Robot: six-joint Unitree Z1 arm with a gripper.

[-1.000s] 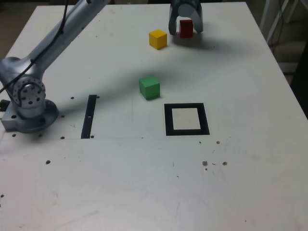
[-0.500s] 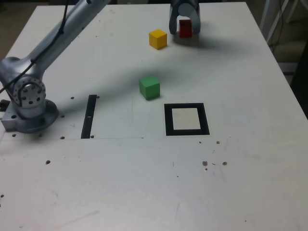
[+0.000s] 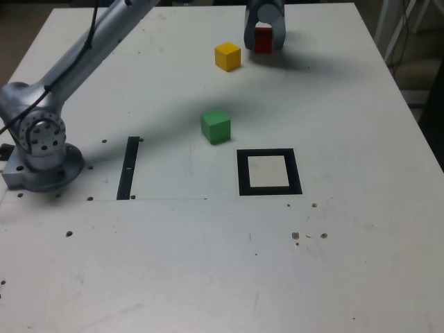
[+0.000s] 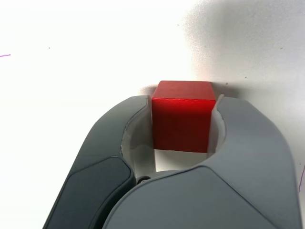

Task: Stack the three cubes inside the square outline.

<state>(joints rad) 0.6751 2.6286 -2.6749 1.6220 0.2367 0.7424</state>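
Red cube (image 4: 182, 116) sits at the counter's far edge, both faces pinched by the jaws of the gripper (image 3: 263, 40). Lift straight up before carrying toward the square outline (image 3: 269, 172).

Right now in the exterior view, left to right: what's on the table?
Arm base → black strip → green cube → yellow cube → red cube, held in the gripper. The square outline overlaps the red cube's span, so it is left out.

Soft shadows — wrist view overexposed.
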